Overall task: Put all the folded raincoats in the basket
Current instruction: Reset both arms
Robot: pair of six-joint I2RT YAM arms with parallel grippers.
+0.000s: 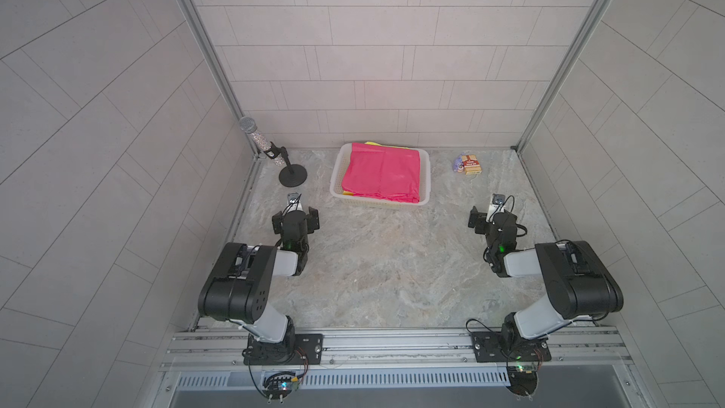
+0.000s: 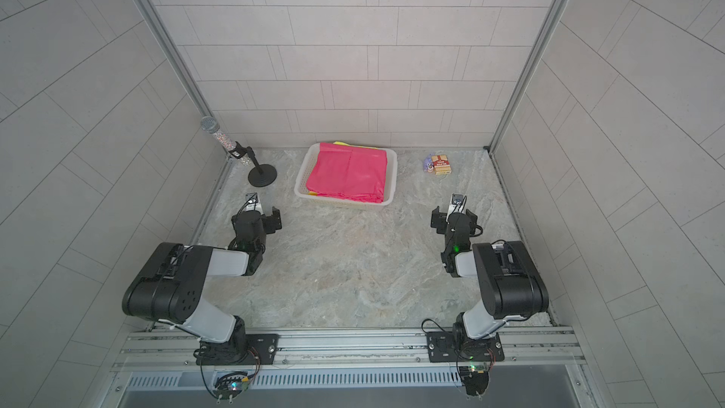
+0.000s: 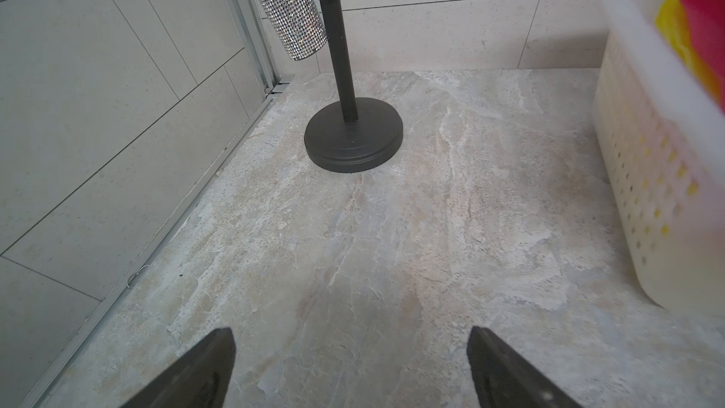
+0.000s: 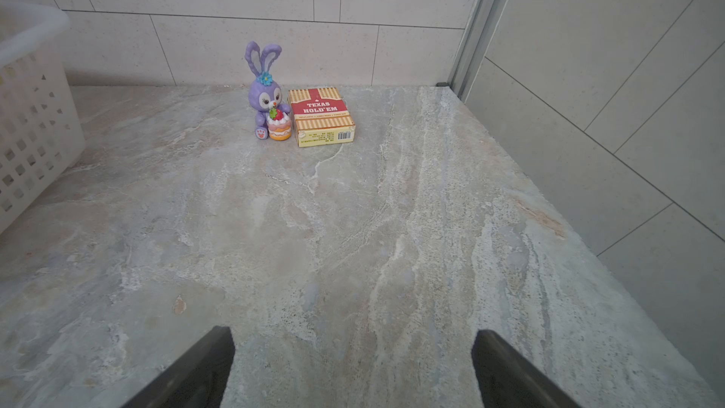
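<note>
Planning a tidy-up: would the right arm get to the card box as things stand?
Probably yes: bare tabletop lies between the open right pincer and the card box; only the bunny stands beside it.

you get soft, even daylight with only faint shadows and no glare. both top views bow the wall tiles toward their edges. in the left wrist view the basket (image 3: 643, 174) is blurred close up; the table (image 3: 353, 249) stays sharp.
</note>
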